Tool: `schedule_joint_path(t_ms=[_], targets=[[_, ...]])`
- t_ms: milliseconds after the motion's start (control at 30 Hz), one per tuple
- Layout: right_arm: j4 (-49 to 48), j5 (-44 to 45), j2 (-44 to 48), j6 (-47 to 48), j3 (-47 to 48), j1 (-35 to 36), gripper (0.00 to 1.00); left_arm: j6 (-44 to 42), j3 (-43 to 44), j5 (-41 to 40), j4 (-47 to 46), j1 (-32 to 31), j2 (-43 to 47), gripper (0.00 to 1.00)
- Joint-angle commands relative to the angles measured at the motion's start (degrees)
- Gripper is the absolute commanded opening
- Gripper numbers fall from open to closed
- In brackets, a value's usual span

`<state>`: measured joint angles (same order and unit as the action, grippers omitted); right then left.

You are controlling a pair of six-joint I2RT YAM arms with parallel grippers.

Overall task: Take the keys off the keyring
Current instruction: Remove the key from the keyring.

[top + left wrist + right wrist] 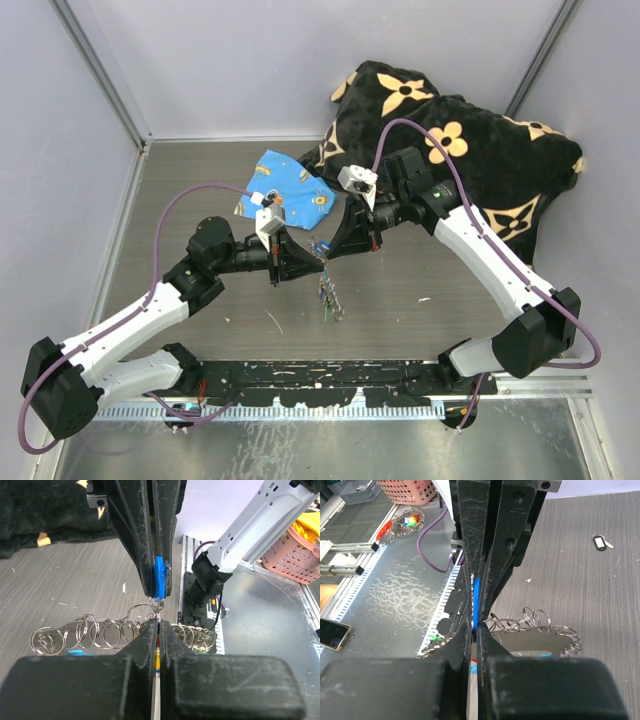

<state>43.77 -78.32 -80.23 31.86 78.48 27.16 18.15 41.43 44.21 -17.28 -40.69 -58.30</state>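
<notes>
Both grippers meet tip to tip above the middle of the table. My right gripper (330, 246) (480, 630) is shut on the flat blue piece (476, 600) (159, 577) of the keyring. My left gripper (316, 260) (159, 624) is shut just below it, on a small ring where the blue piece joins the chain. The keyring (328, 298) (100, 632) (540, 622) is a string of linked metal rings sagging to both sides of the grip. Tiny keys show only as a green speck (200, 651) and coloured bits behind the shut jaws.
A blue printed cloth (285, 190) lies behind the grippers. A black flower-patterned cushion (470, 160) fills the back right. A small dark tag (599, 542) lies alone on the table. Off the table are a pink basket (300, 550), a phone (332, 632) and another ring bundle (407, 522).
</notes>
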Motion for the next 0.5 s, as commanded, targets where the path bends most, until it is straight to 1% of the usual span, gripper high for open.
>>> schedule_joint_path(t_ms=[0, 100, 200, 267, 333, 400, 467], targets=[[0.67, 0.89, 2.77, 4.28, 1.78, -1.37, 0.04, -2.67, 1.97, -0.01, 0.97, 0.22, 2.13, 0.00], [2.54, 1.77, 3.25, 7.70, 1.10, -2.04, 0.09, -3.45, 2.76, -0.47, 2.60, 0.77, 2.30, 0.00], [5.91, 3.21, 3.85, 13.27, 0.08, -2.50, 0.24, -4.33, 3.75, -0.58, 4.39, 1.33, 2.32, 0.00], [9.04, 4.40, 4.35, 17.92, -0.46, -2.82, 0.38, -5.54, 4.71, -0.60, 6.15, 1.62, 2.35, 0.00], [11.07, 5.72, 4.83, 20.55, -0.74, -3.32, 0.51, -6.69, 5.76, -0.20, 8.55, 1.87, 2.19, 0.00], [11.75, 6.64, 5.44, 21.17, -0.44, -4.46, 0.58, -8.02, 7.08, 0.52, 11.15, 2.00, 1.75, 0.00], [12.83, 7.42, 5.72, 21.62, 0.75, -5.32, 0.62, -9.83, 9.02, 1.15, 14.85, 2.04, 1.07, 0.00]])
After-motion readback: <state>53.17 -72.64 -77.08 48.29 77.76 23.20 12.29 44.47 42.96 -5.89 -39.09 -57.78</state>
